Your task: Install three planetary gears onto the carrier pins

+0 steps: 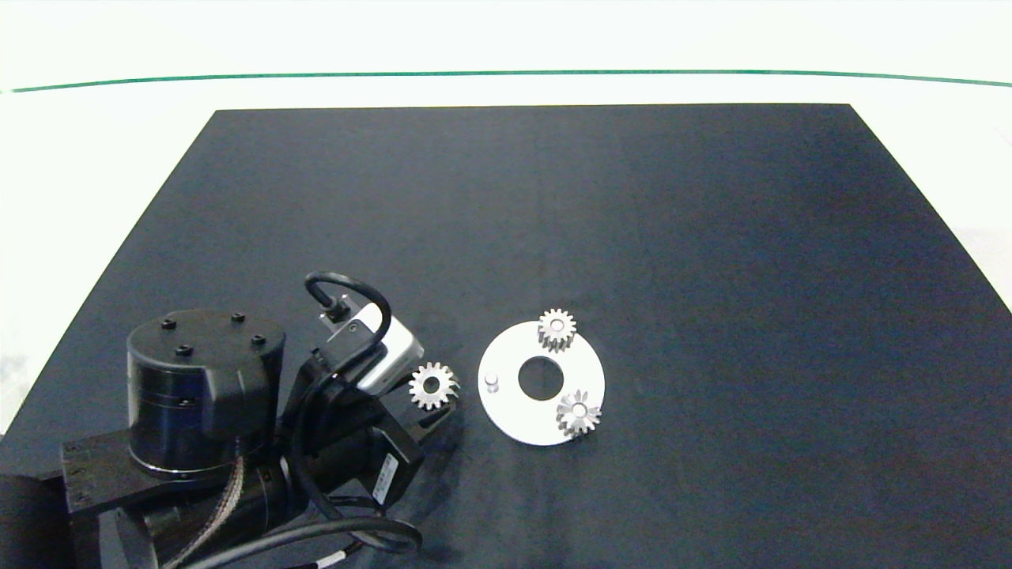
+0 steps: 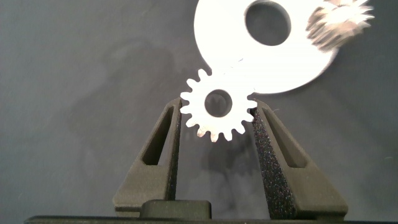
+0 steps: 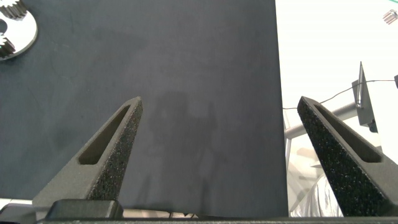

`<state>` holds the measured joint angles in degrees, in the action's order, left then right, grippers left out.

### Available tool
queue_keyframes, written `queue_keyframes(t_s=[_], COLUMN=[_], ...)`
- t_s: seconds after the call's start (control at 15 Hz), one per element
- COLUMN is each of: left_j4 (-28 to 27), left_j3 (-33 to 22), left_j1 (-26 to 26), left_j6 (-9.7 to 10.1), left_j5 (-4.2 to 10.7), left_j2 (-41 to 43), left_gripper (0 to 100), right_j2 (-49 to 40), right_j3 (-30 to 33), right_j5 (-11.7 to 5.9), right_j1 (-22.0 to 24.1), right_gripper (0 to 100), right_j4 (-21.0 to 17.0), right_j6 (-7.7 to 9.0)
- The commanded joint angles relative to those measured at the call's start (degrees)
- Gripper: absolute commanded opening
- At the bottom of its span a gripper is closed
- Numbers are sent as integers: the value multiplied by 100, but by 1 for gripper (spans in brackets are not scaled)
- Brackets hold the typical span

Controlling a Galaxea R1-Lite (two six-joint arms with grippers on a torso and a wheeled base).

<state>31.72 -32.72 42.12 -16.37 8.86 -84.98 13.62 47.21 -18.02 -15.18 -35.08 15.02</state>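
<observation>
A white carrier disc (image 1: pixel 514 415) with a large centre hole lies on the dark mat. Two silver planetary gears sit on its pins, one at the far edge (image 1: pixel 556 329) and one at the near right (image 1: pixel 578 412). A third carrier pin (image 1: pixel 492 381) stands bare at the disc's left. My left gripper (image 1: pixel 432 389) is shut on the third gear (image 2: pixel 217 104), holding it flat just left of the disc, a little above the mat. In the left wrist view the disc (image 2: pixel 224 37) lies just beyond the held gear. My right gripper (image 3: pixel 217 118) hangs open over bare mat, outside the head view.
The left arm's dark base and cables (image 1: pixel 205 395) fill the near left corner. The mat's right edge (image 3: pixel 278 106) runs beside the right gripper, with a white floor beyond it.
</observation>
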Motion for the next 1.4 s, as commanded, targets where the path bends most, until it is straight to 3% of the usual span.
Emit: queue_keyframes(t_s=[0.07, 0.27, 1.4], left_j4=[-131, -131, -140], left_j3=[-314, -507, -841], left_j1=[306, 341, 332], left_j6=[-6, -24, -85], left_j5=[116, 256, 265], left_j2=[-159, -370, -985], left_gripper=[7, 7, 7], right_j2=[18, 1, -17], right_j3=[-2, -2, -19], right_j5=[0, 0, 53], right_j1=[-3, -12, -20], right_gripper=[100, 100, 100], right_j4=[-25, -34, -42], right_j6=[10, 10, 1])
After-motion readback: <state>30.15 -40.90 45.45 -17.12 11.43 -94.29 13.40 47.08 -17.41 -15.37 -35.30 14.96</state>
